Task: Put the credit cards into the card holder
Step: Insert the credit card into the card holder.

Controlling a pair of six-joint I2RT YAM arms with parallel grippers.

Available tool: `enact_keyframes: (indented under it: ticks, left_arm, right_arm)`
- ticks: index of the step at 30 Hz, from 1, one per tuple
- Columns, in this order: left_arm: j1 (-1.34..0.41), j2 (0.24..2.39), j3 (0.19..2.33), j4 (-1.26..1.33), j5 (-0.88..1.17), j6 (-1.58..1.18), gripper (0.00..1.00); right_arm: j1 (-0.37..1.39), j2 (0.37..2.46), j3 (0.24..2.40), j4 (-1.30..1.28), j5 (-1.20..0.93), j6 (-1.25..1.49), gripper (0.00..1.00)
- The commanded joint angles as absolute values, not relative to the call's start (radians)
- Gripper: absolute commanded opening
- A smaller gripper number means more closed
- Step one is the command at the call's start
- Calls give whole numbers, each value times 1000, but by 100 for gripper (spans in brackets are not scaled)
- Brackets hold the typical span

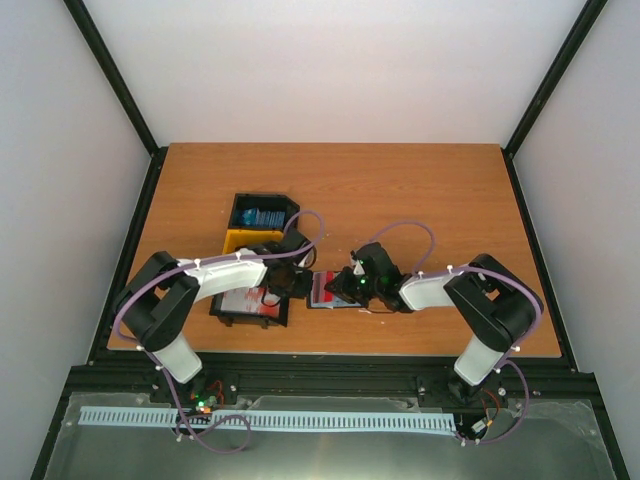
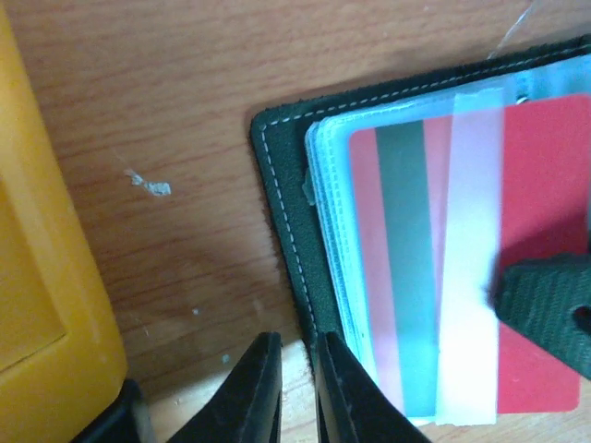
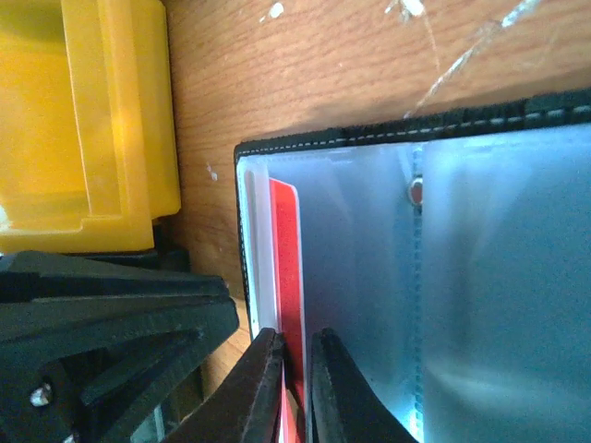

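The black card holder (image 1: pixel 320 302) lies open on the table between my grippers, its clear sleeves up. In the left wrist view its stitched edge (image 2: pixel 282 185) frames a red card (image 2: pixel 540 185) with a grey stripe under the plastic. My left gripper (image 2: pixel 297 355) is almost shut with nothing between the fingers, and its right finger rests at the holder's edge. My right gripper (image 3: pixel 297 346) is shut on a red card (image 3: pixel 286 258) held edge-on, with its far end inside a sleeve at the holder's left edge (image 3: pixel 369 137). In the top view both grippers, left (image 1: pixel 303 283) and right (image 1: pixel 340 288), meet at the holder.
A black bin (image 1: pixel 262 212) with blue cards stands behind a yellow bin (image 1: pixel 240 240). A second black bin (image 1: pixel 250 300) with white and red cards lies under the left arm. The yellow bin is close to the left of the holder (image 2: pixel 37 277) (image 3: pixel 92 120).
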State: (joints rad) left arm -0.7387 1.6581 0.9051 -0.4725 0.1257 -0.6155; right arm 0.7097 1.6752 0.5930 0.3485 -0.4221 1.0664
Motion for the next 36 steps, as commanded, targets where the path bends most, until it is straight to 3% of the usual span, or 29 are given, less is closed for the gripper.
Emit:
enact_keyframes:
  ticks: [1,7,15,20,27,36]
  left_arm:
    - [-743,1601,930,-482,98,-652,14]
    - [-704,1499,881,-390,212,-666,23]
    - [-614,1368,747,-170,537,-610,57]
    - [-611,1351,718,-89,621,-584,69]
    - [-587,1378,697,-72,658,-643,70]
    - [-581,1395,706,-152,529,-695,67]
  right_arm:
    - [719,1663,579,383,-457,1069,7]
    - [718,1648,560,420,-448,1082,3]
    - [713,1618,510,526,-457,1085,3]
    - [699,1612,480,619,-478,1092,3]
    - [688,1649,490,680,-532,1093,3]
    - [686,1708,590,474,-548,999,3]
